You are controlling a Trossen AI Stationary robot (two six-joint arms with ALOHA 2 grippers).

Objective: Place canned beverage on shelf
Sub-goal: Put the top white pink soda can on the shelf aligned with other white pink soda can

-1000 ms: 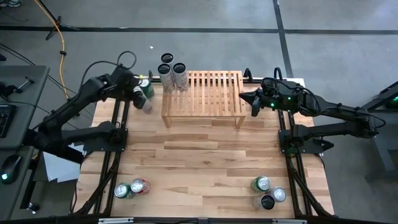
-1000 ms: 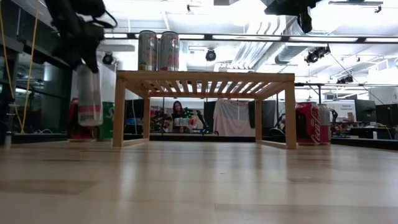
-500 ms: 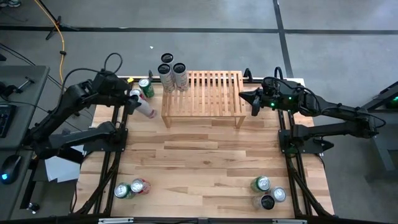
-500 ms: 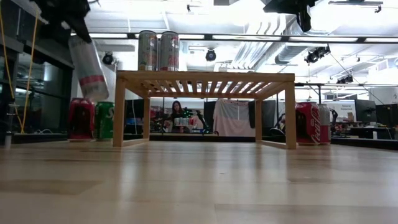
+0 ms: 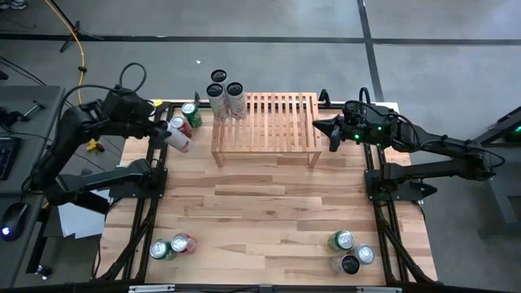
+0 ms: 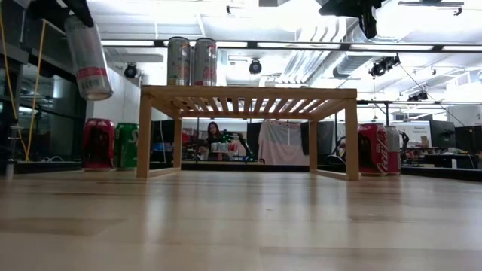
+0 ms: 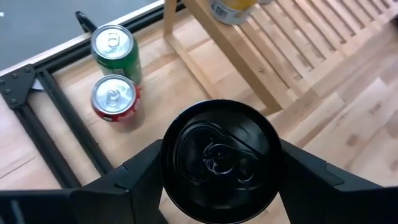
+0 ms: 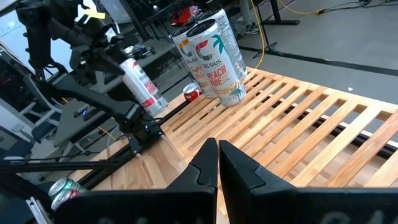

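Observation:
My left gripper is shut on a slim white-and-pink can, held high in the air to the left of the shelf. The can also shows in the low view and, seen top-on, in the left wrist view. The light-wood slatted shelf stands on its two side legs at the table's far middle. Tall slim cans stand on its far left corner. My right gripper is shut and empty, above the shelf's right end. My left gripper pinches the slim can between its two fingers, one on each side of the can's upper end just below the dark lid. The fingers come from above on the table's left side. The can is lifted clear and hangs tilted, its bottom end slanting toward the shelf.
A red can and a green can stand on the table left of the shelf, below the held can. A red cola can stands by the shelf's right leg. Two cans stand near left, three near right.
My left gripper has risen and gone toward the table's left edge with the slim can. The can, upright and low beside the shelf's left leg a second ago, is now well above the shelf top's level and tipped, its bottom toward the shelf.

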